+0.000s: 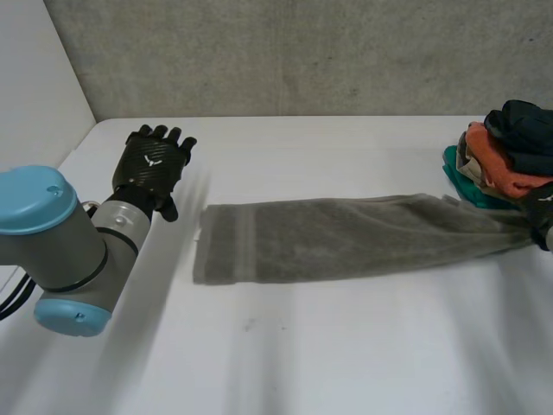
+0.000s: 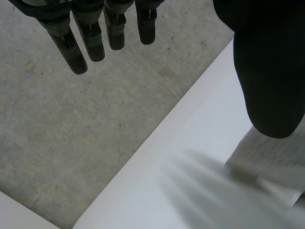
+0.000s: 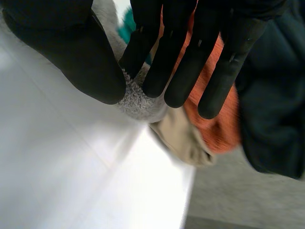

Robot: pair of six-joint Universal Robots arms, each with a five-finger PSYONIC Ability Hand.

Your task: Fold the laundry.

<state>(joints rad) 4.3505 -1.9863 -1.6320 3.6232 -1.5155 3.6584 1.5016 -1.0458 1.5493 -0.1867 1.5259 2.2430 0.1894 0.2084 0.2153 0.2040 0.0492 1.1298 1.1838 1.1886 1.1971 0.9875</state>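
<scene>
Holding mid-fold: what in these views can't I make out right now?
- Head view: the right hand is cut off by the frame edge; its pinch on the grey towel reads in the right wrist view.
- Head view: the clothes pile runs off the edge, and upper pieces cover the lower ones; count unclear.
- Left wrist view: the towel's corner is partly behind the thumb of the left hand and runs off the edge.

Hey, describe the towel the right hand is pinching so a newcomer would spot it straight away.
On the white table, find the clothes pile at the right edge. The grey towel runs leftward from it, one end pinched in the right hand. It alone lies spread out, plain grey beside navy, orange, teal and beige.
</scene>
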